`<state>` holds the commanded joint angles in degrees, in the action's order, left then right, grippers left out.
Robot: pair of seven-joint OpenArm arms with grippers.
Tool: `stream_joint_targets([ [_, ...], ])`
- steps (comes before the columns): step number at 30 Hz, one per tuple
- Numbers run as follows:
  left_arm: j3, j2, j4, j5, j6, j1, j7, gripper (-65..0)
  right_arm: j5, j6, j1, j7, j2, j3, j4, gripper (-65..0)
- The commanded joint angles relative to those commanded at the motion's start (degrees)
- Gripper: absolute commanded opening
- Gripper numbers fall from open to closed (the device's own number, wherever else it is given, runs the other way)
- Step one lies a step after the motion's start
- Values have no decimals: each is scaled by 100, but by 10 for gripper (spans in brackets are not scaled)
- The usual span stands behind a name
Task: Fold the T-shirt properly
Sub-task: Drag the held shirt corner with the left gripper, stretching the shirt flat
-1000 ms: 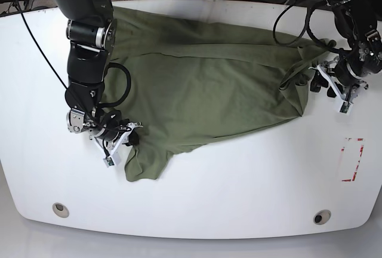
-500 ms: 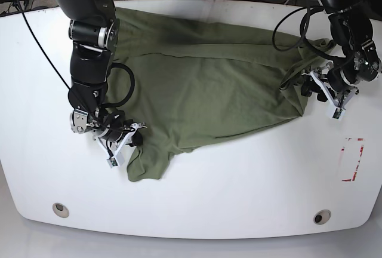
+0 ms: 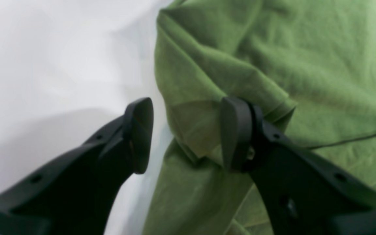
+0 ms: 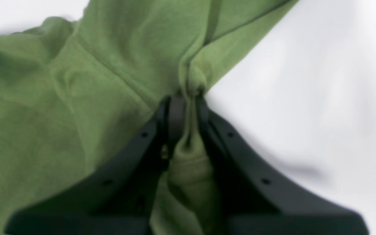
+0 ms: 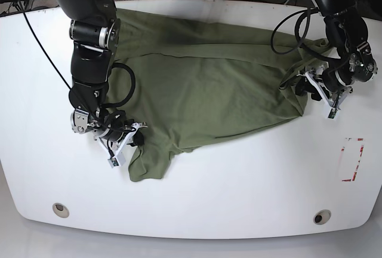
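We see the T-shirt spread loosely across the far half of the white surface, rumpled, with one sleeve trailing toward 7 o'clock in the base view. Our right gripper sits at that 7 o'clock edge, its jaws nearly closed and pinching a bunched ridge of the green cloth between them. Our left gripper is at the shirt's 3 o'clock edge; its jaws stand well apart, one resting on the folded hem and the other over bare white surface just beside the cloth, so it grips nothing. In the base view a small red-and-white marking lies on the surface at about 4 o'clock, apart from the shirt.
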<state>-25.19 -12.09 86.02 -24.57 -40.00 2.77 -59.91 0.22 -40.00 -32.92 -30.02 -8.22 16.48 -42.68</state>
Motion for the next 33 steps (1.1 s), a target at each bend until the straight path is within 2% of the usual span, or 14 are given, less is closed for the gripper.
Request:
stream_joint_targets([
  [8,316,18,0,9,0,-18,0,-343,0,0,0,0,-18,0,0,-612],
  [15,290,18,0,26,0,-26,-9,-347,0,0,-9,0,-18,0,0,-612],
  [17,281,0,0,44,0,-26,-9,-378,0,0,-9,0,-18,0,0,-612],
  [18,281,0,0,44,0,-26,-9,-414,0,0,-9,0,-18,0,0,-612],
  [23,281,-18,9,53,0,-26,0,-639,0,0,0,0,-18,0,0,-612],
  [28,281,-123,70,44,0,-26,0,-650,0,0,0,0,-18,0,0,-612],
  [33,273,-211,536,35,0,-176,0,-650,0,0,0,0,-18,0,0,-612],
])
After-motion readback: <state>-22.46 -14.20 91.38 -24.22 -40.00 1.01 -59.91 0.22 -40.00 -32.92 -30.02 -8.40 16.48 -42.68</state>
